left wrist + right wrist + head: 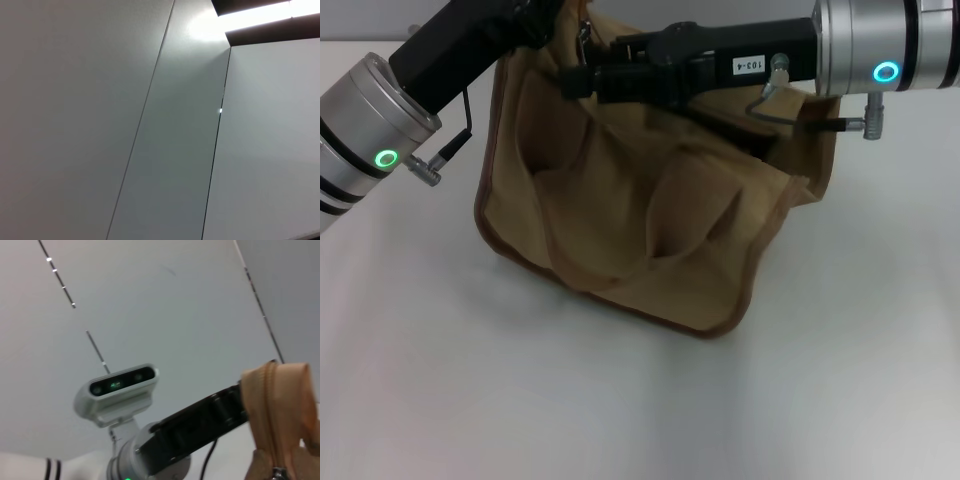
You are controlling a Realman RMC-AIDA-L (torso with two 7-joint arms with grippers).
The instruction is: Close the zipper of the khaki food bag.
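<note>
Khaki food bag (650, 240) under both arms

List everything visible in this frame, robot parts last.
khaki food bag: one, tan with brown piping, tilted on the table, centre.
zipper: one, khaki tape with silver slider, at the bag's top edge, seen in the right wrist view.
table: one, white, under the bag.
left tool: one, black, at the bag's top far-left corner; tips hidden.
right tool: one, black, reaching across the bag's top from the right.
</note>
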